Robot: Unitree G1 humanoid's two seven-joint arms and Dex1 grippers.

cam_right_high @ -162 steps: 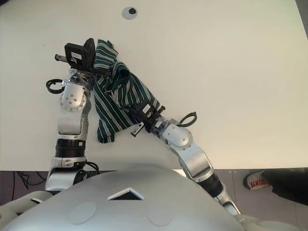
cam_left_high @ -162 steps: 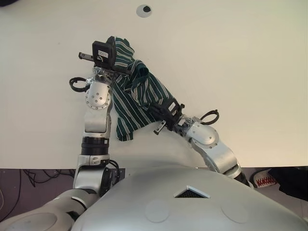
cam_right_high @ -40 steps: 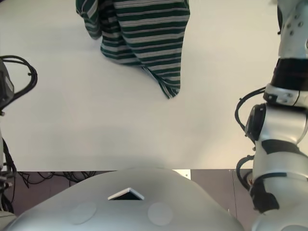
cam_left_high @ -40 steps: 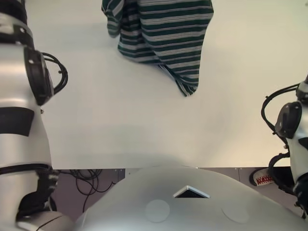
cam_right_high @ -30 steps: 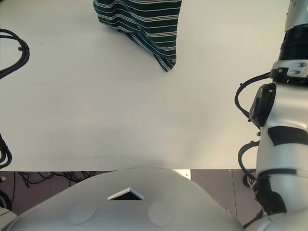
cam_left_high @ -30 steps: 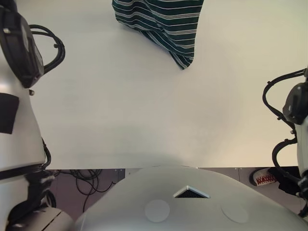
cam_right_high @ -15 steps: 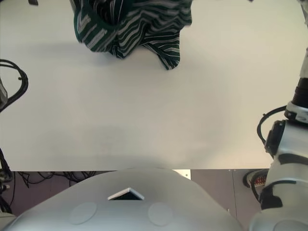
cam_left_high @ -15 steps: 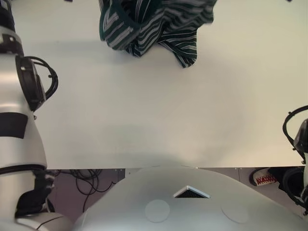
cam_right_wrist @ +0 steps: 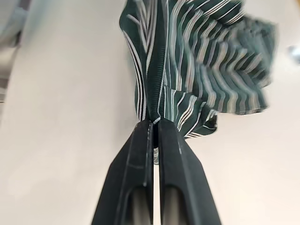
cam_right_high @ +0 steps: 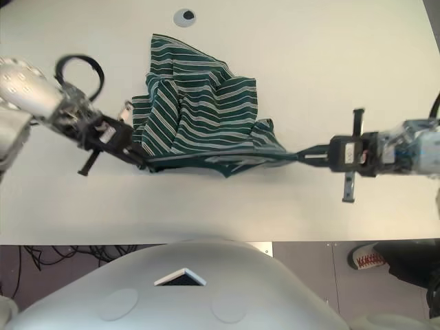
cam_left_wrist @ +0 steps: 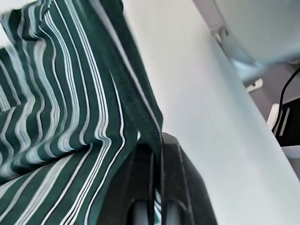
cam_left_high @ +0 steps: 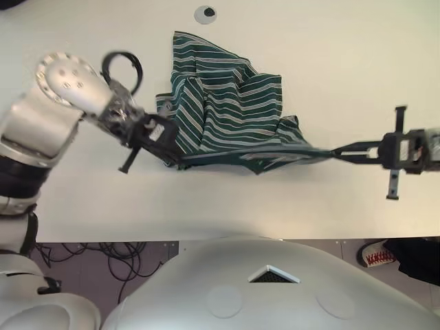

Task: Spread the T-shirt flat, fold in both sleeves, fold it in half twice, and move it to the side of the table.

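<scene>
The green, white-striped T-shirt [cam_left_high: 227, 117] lies on the pale surface [cam_left_high: 330, 69] toward its far middle, bunched and creased rather than flat. Its near edge is drawn into a taut, straight line between the two hands. The left hand [cam_left_high: 170, 152] pinches one end of that edge at the shirt's left side; in the left wrist view its dark fingers [cam_left_wrist: 180, 187] sit pressed together on the ribbed edge of the cloth. The right hand [cam_left_high: 338, 152] is well out to the right, its fingers [cam_right_wrist: 136, 168] likewise clamped on the other end of the edge, which stretches out from the body of the shirt as a thin, gathered strip. That strip is held clear above the surface. Behind the stretched edge the rest of the shirt lies in loose folds, one corner pointing toward a small round grey disc [cam_left_high: 205, 14] set in the surface near the far edge, apart from the cloth.
</scene>
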